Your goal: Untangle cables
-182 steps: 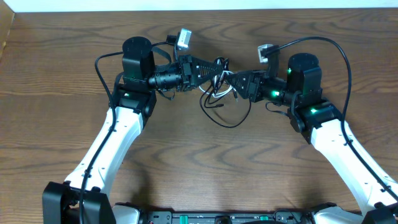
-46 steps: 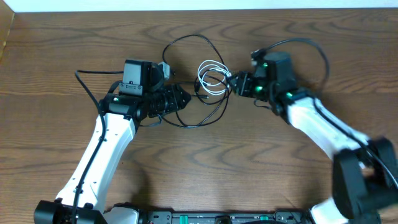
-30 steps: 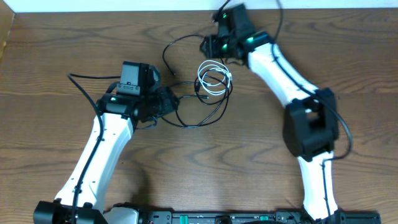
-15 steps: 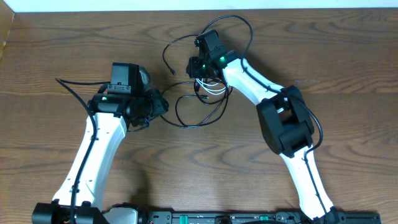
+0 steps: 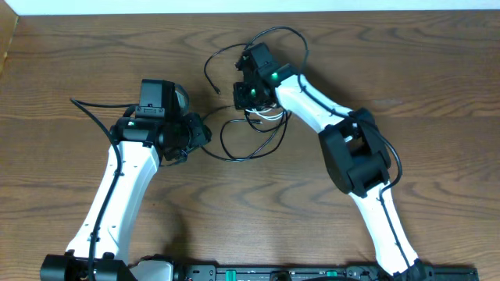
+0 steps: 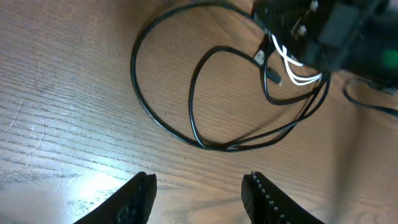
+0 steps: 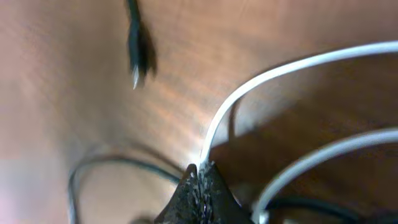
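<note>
The right claw (image 7: 199,177) is pinched shut on a strand of the white cable (image 7: 298,64), upper middle of the overhead view; the black cable (image 6: 202,146) loops just below it. The left claw (image 6: 199,186) hangs half open, empty. Best drawn out slowly, or the black loops follow.

White shells on the long links of the left arm (image 5: 129,187) and right arm (image 5: 312,62), black motor housings at the joints, a bulky black elbow (image 5: 355,160) toward 3 o'clock in the overhead view, and small green lights (image 5: 275,76) glowing near both wrists. Thick black wires (image 5: 90,108) looping loose off each wrist housing. Black fingers (image 6: 138,198) on the left gripper (image 6: 199,193), toothed along the inner edges; grainy matte-black tips on the right gripper (image 7: 200,177).
</note>
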Controlling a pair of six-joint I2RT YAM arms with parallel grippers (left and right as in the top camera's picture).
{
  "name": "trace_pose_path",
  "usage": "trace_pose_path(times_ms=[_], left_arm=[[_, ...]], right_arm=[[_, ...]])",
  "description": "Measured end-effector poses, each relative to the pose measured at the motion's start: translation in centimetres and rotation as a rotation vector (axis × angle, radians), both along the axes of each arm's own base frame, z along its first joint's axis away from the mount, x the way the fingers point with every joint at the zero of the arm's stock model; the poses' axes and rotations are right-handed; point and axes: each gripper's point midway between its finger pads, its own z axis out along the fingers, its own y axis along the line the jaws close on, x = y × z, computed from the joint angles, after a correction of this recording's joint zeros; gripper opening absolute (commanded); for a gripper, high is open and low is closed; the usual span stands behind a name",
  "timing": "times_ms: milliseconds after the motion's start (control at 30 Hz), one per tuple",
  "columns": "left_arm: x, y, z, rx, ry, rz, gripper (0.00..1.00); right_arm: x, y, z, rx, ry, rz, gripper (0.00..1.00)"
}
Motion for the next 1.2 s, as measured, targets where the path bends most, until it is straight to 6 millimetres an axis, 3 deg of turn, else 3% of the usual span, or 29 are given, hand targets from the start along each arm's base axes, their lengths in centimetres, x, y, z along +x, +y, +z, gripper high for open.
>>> trace_pose_path(times_ms=[67,167,300,467,667,700,767,867,933,967,1033,1100,1167,1200], left_arm=[[0.0,0.0,0.0,0.000,0.001,0.000,0.49],[0.0,0.0,0.0,0.000,0.001,0.000,0.49],[0.0,0.0,0.0,0.002,-0.002,-0.004,0.49],[0.2,0.0,0.1,0.008,-0.017,-0.022,0.49],[0.3,0.0,0.1,0.010,-0.023,-0.028,0.49],[0.3,0.0,0.1,0.010,-0.023,-0.029,0.49],[0.3,0.0,0.1,0.011,-0.026,-0.032,0.49],[0.4,0.0,0.1,0.014,-0.030,-0.039,0.49],[0.3,0.0,0.1,0.019,-0.034,-0.052,0.49],[0.4,0.0,0.1,0.021,-0.036,-0.056,0.49],[0.3,0.0,0.1,0.025,-0.039,-0.068,0.49],[0.4,0.0,0.1,0.027,-0.041,-0.072,0.49],[0.4,0.0,0.1,0.028,-0.042,-0.074,0.49],[0.4,0.0,0.1,0.028,-0.042,-0.074,0.49]], right_arm=[[-1.4,-1.1,1.0,0.070,0.079,0.077,0.01],[-2.0,-3.6,5.6,0.157,0.120,0.107,0.01],[-2.3,-6.4,16.0,0.248,0.009,0.109,0.01],[-4.5,-7.1,28.0,0.351,-0.240,0.160,0.01],[-6.6,-8.9,37.1,0.403,-0.457,0.121,0.01],[-7.2,-9.5,39.7,0.423,-0.524,0.101,0.01],[-7.8,-10.3,41.5,0.431,-0.565,0.077,0.01],[-8.4,-12.0,42.7,0.399,-0.584,0.012,0.04],[-8.5,-13.0,41.6,0.349,-0.542,-0.042,0.19],[-8.4,-13.5,40.6,0.315,-0.508,-0.069,0.33],[-7.9,-14.3,37.6,0.229,-0.429,-0.114,0.40],[-7.0,-14.6,34.4,0.155,-0.352,-0.136,0.40],[-6.2,-14.7,31.8,0.103,-0.296,-0.138,0.33],[-5.5,-14.6,29.3,0.058,-0.252,-0.127,0.31]])
